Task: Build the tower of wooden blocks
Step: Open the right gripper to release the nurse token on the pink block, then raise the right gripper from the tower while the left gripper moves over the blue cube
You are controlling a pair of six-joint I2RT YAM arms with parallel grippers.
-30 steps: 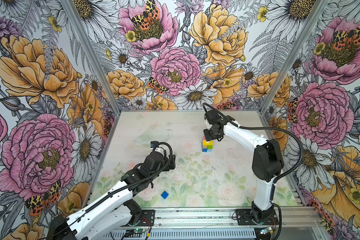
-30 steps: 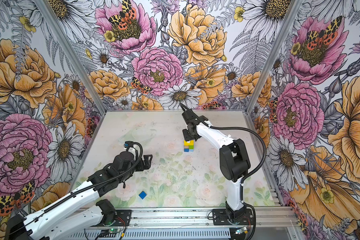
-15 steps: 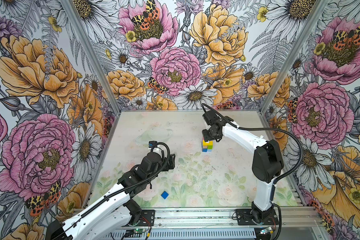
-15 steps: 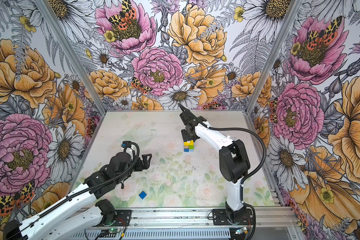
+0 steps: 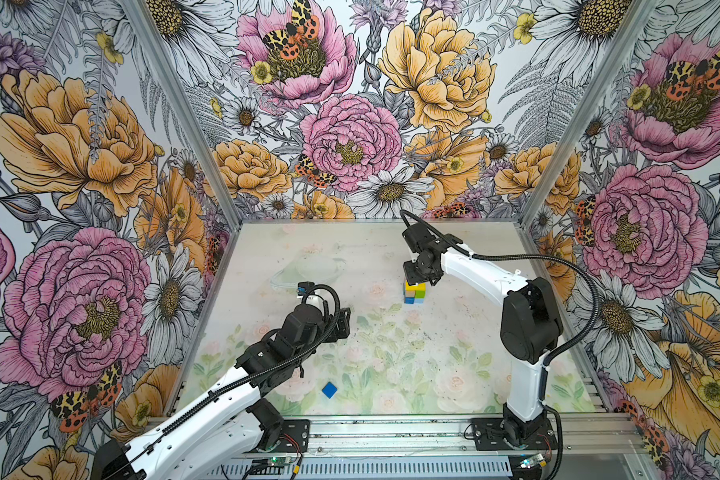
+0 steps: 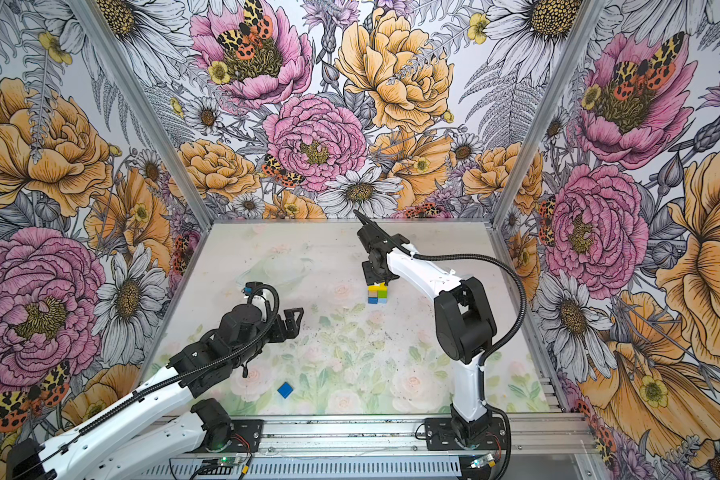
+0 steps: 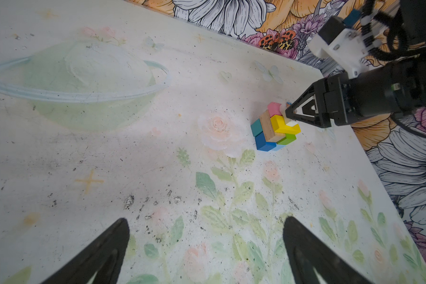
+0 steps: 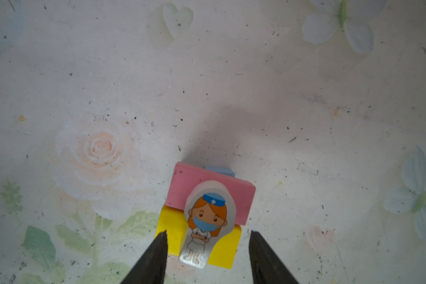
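**Block tower, one cube outstanding**

Wood block tower (image 5: 415, 293): stood on the table (image 5: 433, 353), directly beneath the right gripper (image 8: 207, 234). That gripper's jaws were apart, straddling but not touching a small white figure (image 8: 207, 221) printed with a masked nurse. The figure stood upright on the yellow brick (image 7: 280, 124) at the tower's top.

Pink brick (image 8: 207, 179): just beside the figure, long axis parallel to the line between the fingertips.

Lower courses: tan brick (image 7: 266, 127), teal cube (image 7: 256, 126), green brick (image 7: 287, 139), base dark blue cube (image 7: 262, 142) and light blue cube (image 7: 278, 147), packed face to face.

Finish: matte painted wood with flat faces and crisp edges, the tan piece bare-grained.

Loose dark blue cube (image 5: 329, 390): flat on the table, well apart from the tower, toward the front rail.

Left gripper (image 7: 205, 218): jaws wide apart and empty, nearer the loose cube than the tower. By my reckoning this was the nearer arm, and the cube's square faces offered it a plain grip.
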